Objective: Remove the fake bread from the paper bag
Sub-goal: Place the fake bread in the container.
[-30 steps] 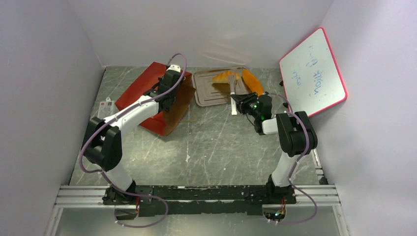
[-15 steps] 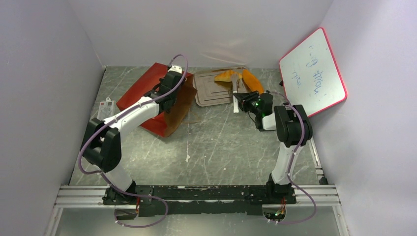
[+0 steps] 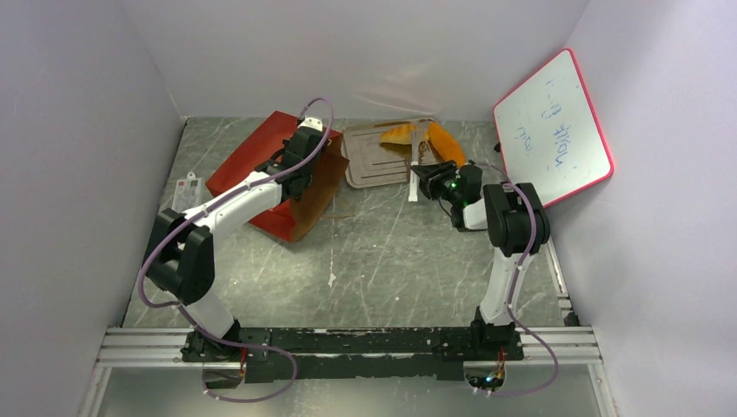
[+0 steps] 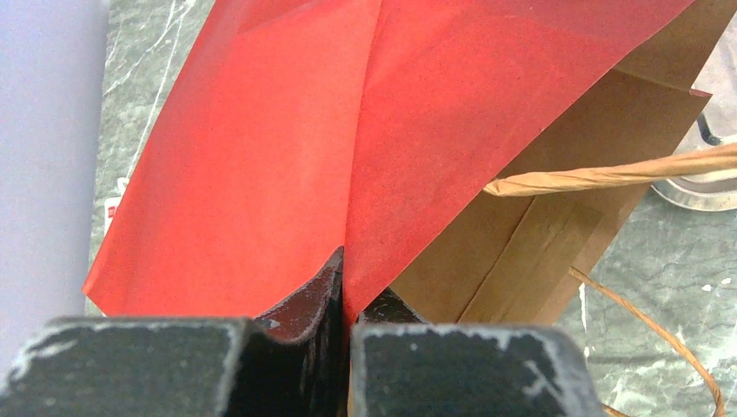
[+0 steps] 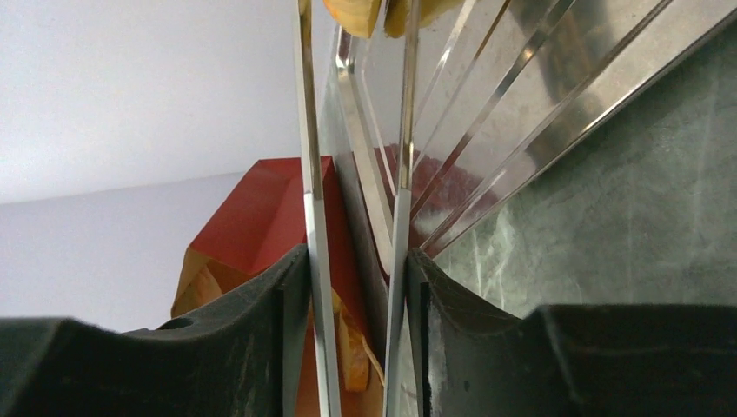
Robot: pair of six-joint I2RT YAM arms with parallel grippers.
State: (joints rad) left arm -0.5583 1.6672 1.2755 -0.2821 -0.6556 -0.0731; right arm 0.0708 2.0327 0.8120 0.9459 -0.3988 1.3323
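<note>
The paper bag [image 3: 261, 165] lies on its side at the back left, red outside, brown inside [image 4: 539, 217]. My left gripper [image 3: 298, 165] [image 4: 344, 287] is shut on the red wall of the bag's mouth. Two orange-tan pieces of fake bread [image 3: 401, 133] [image 3: 445, 143] lie on the silver tray [image 3: 369, 161]. My right gripper [image 3: 426, 181] [image 5: 356, 269] holds a pair of metal tongs [image 3: 414, 165] [image 5: 311, 174]. The tongs' tips point at the bread [image 5: 382, 13]; their two arms stand apart. Something orange-tan inside the bag shows.
A red-framed whiteboard [image 3: 556, 126] leans on the right wall. A small white card [image 3: 187, 189] lies by the left wall. The bag's cord handle [image 4: 608, 174] hangs across its mouth. White walls close in the grey table [image 3: 382, 252].
My right gripper and the tongs shifted slightly right along the tray, and the tongs' arms spread a little. The left arm and the bag stayed put.
</note>
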